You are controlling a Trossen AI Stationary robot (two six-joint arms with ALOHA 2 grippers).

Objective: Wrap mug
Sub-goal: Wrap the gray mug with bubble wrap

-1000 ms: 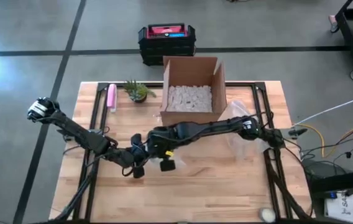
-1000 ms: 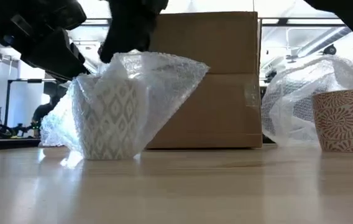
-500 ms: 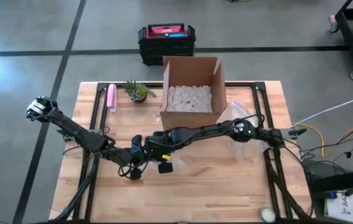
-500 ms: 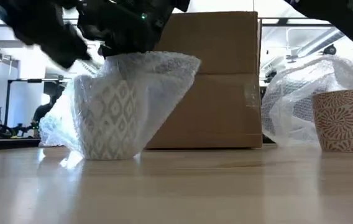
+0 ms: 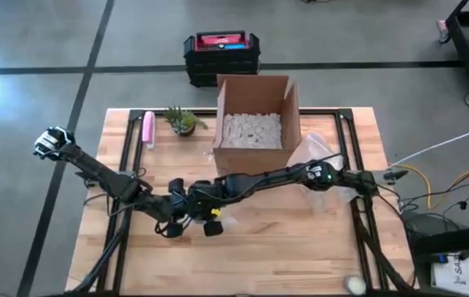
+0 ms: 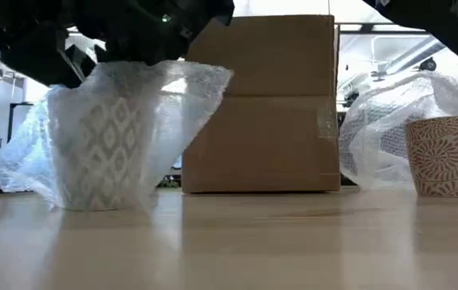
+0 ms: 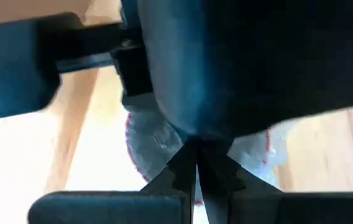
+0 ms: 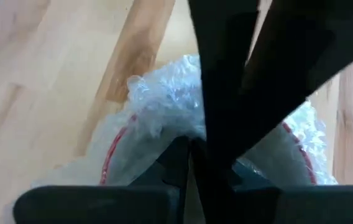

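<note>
A: Where's the mug [image 6: 100, 153]?
B: Left of the cardboard box [image 6: 261, 105], under bubble wrap [image 6: 176, 113]. Left gripper [image 7: 195, 163] and right gripper [image 8: 189, 152] both pinch wrap.
A: Risk?
B: Uneven pulling could tip it.

A wooden table [image 5: 300, 247] carries an open cardboard box [image 5: 253, 122] (filled with white packing pieces). Left of the box sit a small plant [image 5: 182, 120] and a pink tube [image 5: 148, 129]. In front of the box stands a bubble-wrapped mug [image 6: 104, 149]; right of the box, a patterned cup [image 6: 443, 155] beside loose bubble wrap [image 6: 382, 137].
</note>
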